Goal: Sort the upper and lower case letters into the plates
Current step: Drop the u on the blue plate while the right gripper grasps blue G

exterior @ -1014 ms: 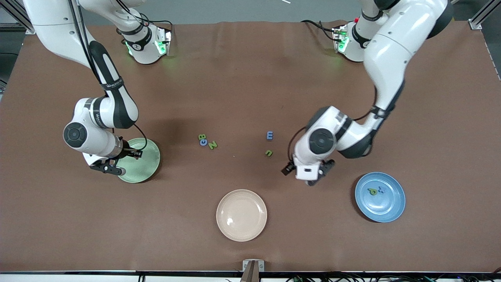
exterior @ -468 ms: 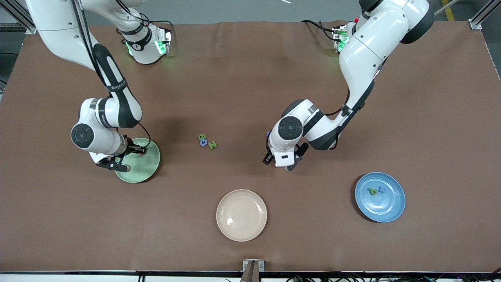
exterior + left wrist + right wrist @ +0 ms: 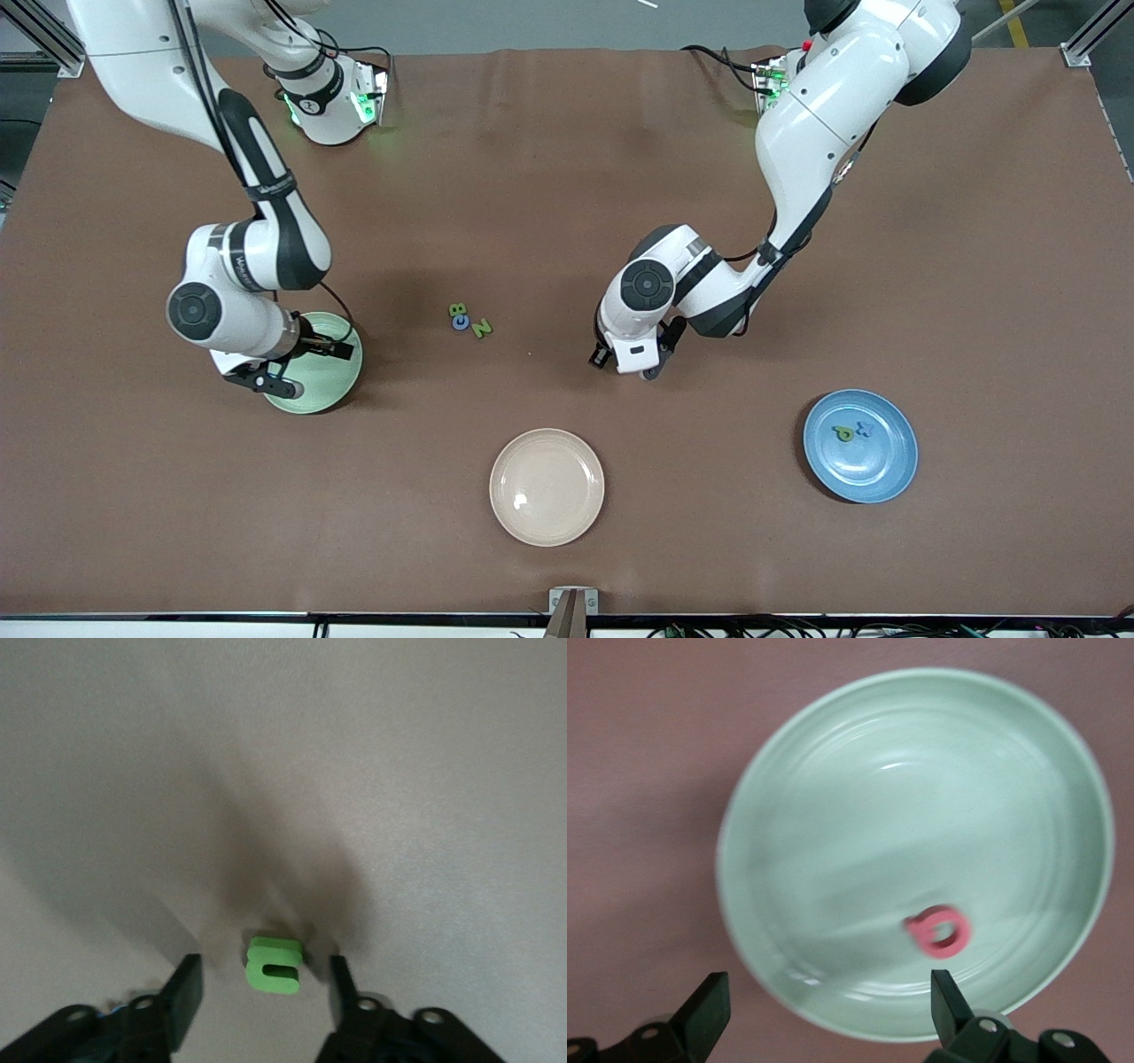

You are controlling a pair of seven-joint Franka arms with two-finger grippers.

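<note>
The left gripper (image 3: 263, 988) is down at the counter (image 3: 567, 177) near its middle, its fingers (image 3: 182, 988) apart with a small green letter (image 3: 274, 962) lying flat between them, touching neither; from the wrist view it reads as a lowercase u or n. The coming move turns on this: the letter sits centred in the gap, its long axis running along the fingers and its short width across the gap, so a plain closing should catch it. In the front view the arm's own wrist hides the piece.

The right gripper (image 3: 824, 1010) hangs over the mint green plate (image 3: 341, 377) at the right arm's end of the counter, fingers wide apart and holding nothing; a red letter (image 3: 940, 930) lies in that plate.

The blue plate (image 3: 886, 483), at the left arm's end and nearer the front camera, holds a green p (image 3: 843, 433) and a blue x (image 3: 865, 428). Three letters (image 3: 468, 321) lie clustered between the two arms, unsorted, somewhat nearer the right arm by my reading. A cream plate (image 3: 547, 523) sits nearest the camera.
</note>
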